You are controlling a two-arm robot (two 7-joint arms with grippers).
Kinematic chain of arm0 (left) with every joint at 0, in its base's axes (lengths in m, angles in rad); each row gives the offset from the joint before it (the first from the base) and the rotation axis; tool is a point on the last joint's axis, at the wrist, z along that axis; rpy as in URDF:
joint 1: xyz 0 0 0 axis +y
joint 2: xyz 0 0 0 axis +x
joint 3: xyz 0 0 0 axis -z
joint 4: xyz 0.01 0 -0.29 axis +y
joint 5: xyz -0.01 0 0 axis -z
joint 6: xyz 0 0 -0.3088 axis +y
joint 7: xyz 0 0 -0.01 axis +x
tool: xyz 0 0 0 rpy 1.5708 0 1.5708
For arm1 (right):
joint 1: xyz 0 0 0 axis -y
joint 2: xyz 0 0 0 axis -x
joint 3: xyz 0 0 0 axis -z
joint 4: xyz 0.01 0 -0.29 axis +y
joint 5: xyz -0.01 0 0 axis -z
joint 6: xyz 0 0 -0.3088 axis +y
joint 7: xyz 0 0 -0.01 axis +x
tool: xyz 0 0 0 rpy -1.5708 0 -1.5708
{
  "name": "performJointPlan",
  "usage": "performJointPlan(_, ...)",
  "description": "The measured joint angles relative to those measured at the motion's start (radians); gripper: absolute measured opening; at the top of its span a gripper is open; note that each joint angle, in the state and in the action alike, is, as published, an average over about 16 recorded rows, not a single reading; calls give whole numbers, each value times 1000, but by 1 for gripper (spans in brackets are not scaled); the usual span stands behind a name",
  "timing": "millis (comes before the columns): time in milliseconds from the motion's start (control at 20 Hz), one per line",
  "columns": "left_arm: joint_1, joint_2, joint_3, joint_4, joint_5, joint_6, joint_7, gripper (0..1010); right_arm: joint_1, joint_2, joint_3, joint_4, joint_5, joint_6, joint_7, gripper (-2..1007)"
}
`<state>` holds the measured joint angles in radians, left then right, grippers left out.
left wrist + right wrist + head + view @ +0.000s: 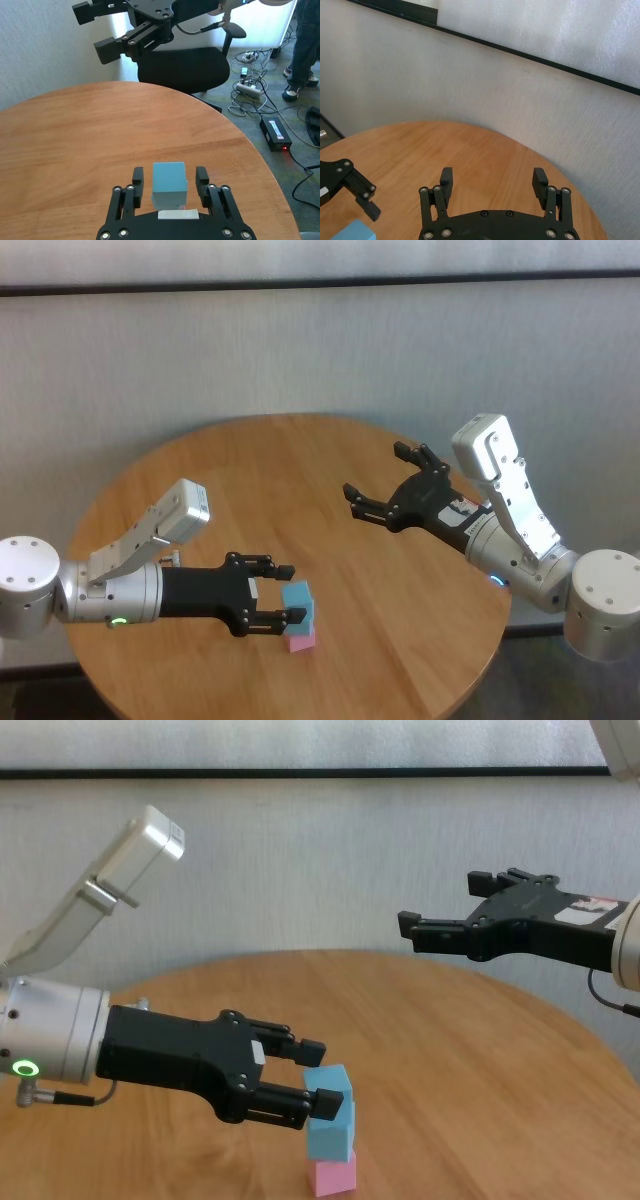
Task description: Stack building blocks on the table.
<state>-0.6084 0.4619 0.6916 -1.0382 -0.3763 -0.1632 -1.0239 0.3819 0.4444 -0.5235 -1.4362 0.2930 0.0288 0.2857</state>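
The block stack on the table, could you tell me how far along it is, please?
Done: all three blocks stand in one column on the table: pink block at the bottom, two light blue blocks above. In hand: left gripper straddles the top cube, fingers apart. Right gripper hangs open above the table. Left: withdrawing the left arm.

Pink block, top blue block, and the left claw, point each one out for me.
pink block (332, 1176), chest view, its front face at the stack's bottom.
top blue block (169, 183), left wrist view, its upper face.
left claw (169, 180), left wrist view, midway between its fingertips.
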Motion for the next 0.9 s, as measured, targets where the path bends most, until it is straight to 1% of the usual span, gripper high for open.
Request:
performJointPlan(150,8,7,-8,-10,-15,-1,-2,765,0,0,0,0,0,0,0,1001)
performJointPlan(300,20,18,-21,-27,-40,-2,-1,861,0,0,0,0,0,0,0,1001)
performJointPlan(450,37,30,-40,-48,-67,-5,23,935,0,0,0,0,0,0,0,1001)
performJointPlan(550,51,37,-58,-64,-83,-10,56,969,0,0,0,0,0,0,0,1001)
performJointPlan(650,67,43,-80,-81,-95,-16,101,987,0,0,0,0,0,0,0,1001)
performJointPlan(750,84,45,-104,-99,-100,-23,158,997,0,0,0,0,0,0,0,1001)
performJointPlan(900,107,44,-139,-126,-92,-32,254,1002,0,0,0,0,0,0,0,1001)
